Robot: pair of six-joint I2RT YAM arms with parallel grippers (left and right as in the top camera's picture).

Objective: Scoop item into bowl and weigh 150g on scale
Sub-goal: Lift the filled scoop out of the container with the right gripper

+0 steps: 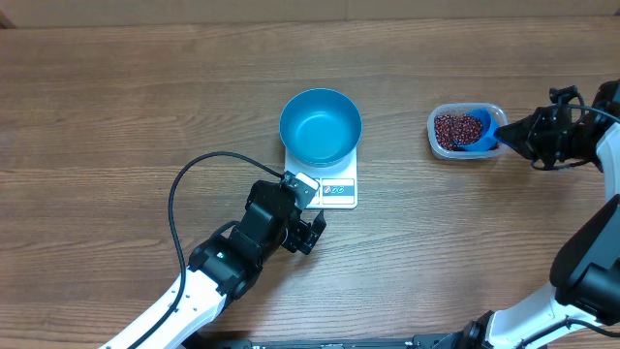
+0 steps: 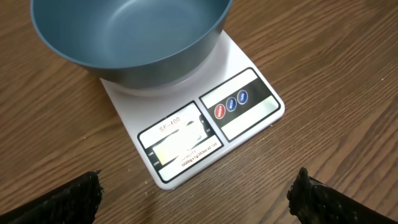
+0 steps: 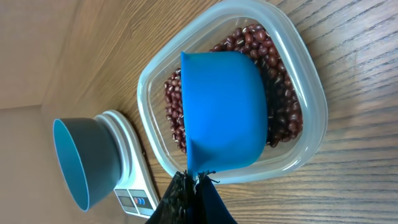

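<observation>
Blue bowl sits upright on white kitchen scale, mid-surface, covering the far part of the scale. The near edge of the scale stays visible, with its display window and three round buttons, one red and two blue. Display reading is washed out and can't be read.

Left gripper hovers just near of the scale, a bit left of it, over bare wooden surface. Its jaws are spread wide and hold nothing, with both tips just inside the bottom corners of the left wrist view. A black cable loops left of the arm.

Red-brown beans lie heaped in a clear plastic tub, right of the bowl and scale and well apart from them. Blue scoop is inside the tub, over the beans and toward its right side. Right gripper comes in from the right, jaws pinched tight on the scoop's handle end at the tub rim. Whether any beans are in the scoop can't be told.
</observation>
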